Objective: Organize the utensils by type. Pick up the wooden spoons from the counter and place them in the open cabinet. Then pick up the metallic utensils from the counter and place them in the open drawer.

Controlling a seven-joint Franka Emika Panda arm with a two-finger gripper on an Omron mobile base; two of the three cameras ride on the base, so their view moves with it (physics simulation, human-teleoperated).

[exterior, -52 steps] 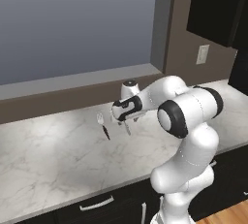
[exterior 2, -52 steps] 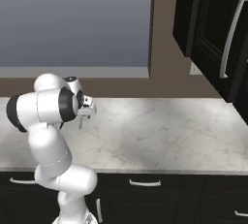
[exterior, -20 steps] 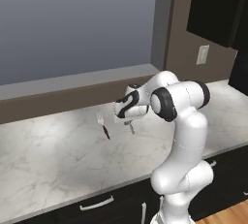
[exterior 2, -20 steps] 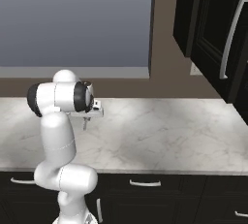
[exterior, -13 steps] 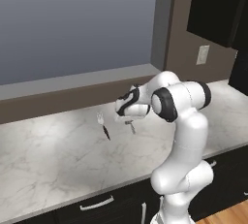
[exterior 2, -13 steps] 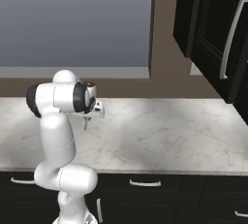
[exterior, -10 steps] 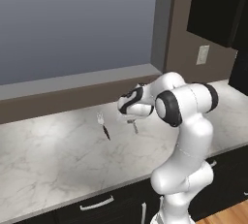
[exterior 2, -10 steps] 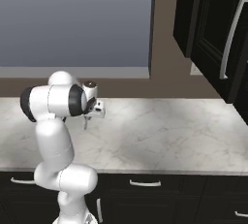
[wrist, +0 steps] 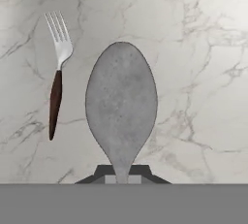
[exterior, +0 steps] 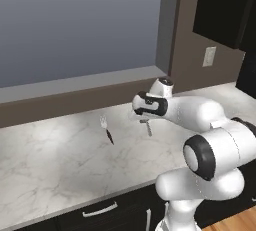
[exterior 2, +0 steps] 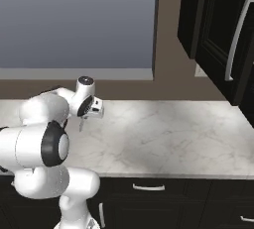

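The silver spoon [wrist: 121, 109] is held by its handle between the closed fingers of the gripper [wrist: 122, 173]. In the hand view its grey oval bowl extends away from the fingertips, with the marble surface behind it. In the left base view the spoon [exterior: 148, 127] hangs below the gripper [exterior: 145, 120], above the counter [exterior: 60, 160] and not touching it. In the right base view a thin sliver of the spoon [exterior 2: 81, 124] shows under the gripper [exterior 2: 84, 118].

The fork [wrist: 56, 75] lies flat on the counter [wrist: 203, 72], just beside the held spoon and apart from it. In the hand view it sits to the left of the spoon bowl, tines pointing away from the fingertips and dark handle pointing back toward them. In the left base view the fork [exterior: 106, 129] lies to the left of the gripper, tines toward the back wall, handle toward the counter's front edge.

The counter is white marble with grey veins, over black cabinet fronts with silver handles [exterior: 100, 209]. Behind the gripper, a brown backsplash band runs under a large grey window panel [exterior: 75, 25]. To the right of the gripper in the left base view, a wall outlet [exterior: 210, 56] sits on the brown wall below a black upper cabinet [exterior: 222, 7]. In the right base view, black upper cabinet doors [exterior 2: 218, 29] with a long silver handle stand well apart from the gripper, to its right.
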